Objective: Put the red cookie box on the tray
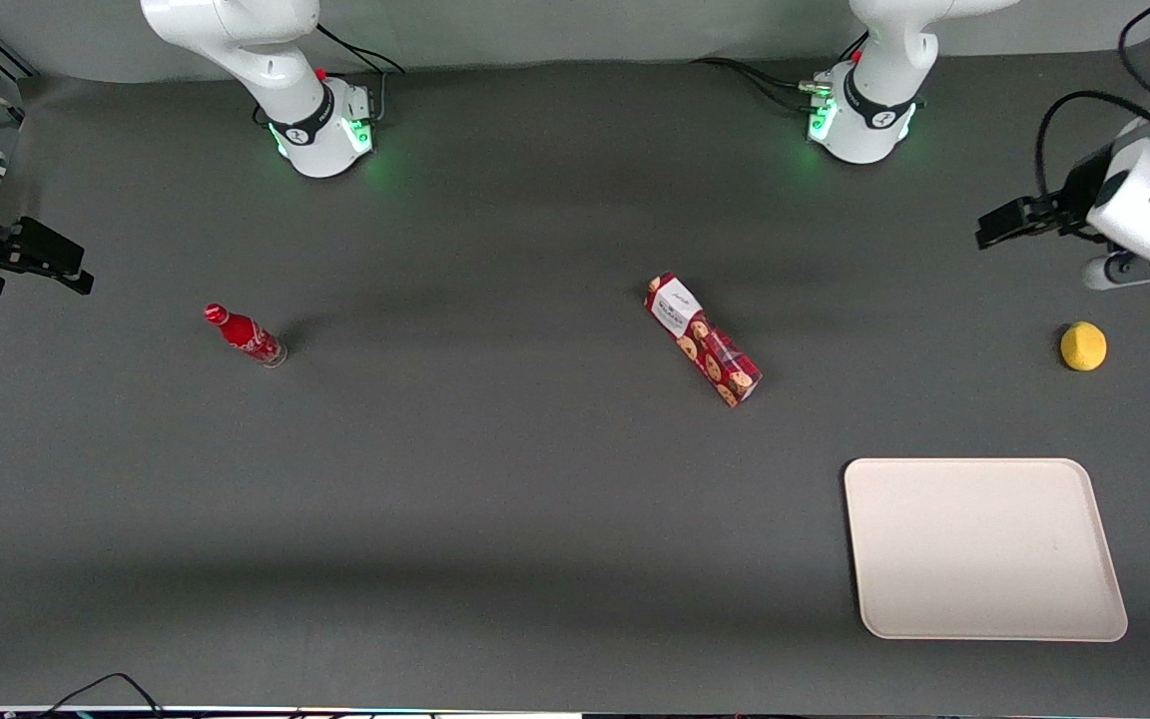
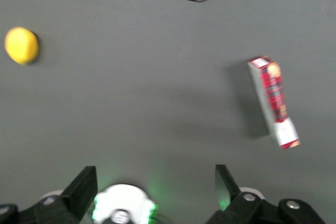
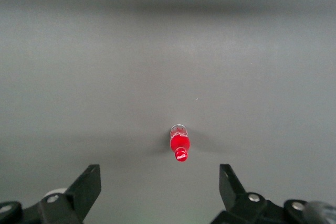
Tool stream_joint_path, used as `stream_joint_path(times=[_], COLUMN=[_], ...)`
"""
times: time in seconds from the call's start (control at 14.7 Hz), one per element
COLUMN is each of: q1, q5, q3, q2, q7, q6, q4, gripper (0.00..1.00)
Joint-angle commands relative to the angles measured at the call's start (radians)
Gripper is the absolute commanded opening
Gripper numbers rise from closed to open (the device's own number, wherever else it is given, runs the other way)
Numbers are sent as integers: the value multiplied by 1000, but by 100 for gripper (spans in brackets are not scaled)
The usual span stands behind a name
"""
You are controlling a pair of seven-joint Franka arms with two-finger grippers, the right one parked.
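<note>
Black fingers spread wide, the hand (image 2: 156,182) hangs empty above the bench (image 1: 495,479), near a yellow ball (image 1: 1083,346). Flat on the bench, well apart from it, lies the red cookie box (image 1: 703,340); the tray (image 1: 984,547) sits nearer the front camera.

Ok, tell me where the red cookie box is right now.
The red cookie box lies flat mid-table, farther from the front camera than the tray, untouched; the open hand hovers high up, to one side of the lemon.
</note>
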Motion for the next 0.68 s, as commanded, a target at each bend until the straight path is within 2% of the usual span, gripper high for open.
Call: stream_joint_path(times=[0.0,0.27,0.41,0.61], q1=[-16,-20,-23,-36], q5=[-82,-128,-105,-20], q3=[-82,-237,-341,-421], q2=[91,206,309,390], q7=[-318,-683,-849,-1001], q6=[-3,154,298,547], q4=[89,76,49,-75], gripper=[100,100,100,100])
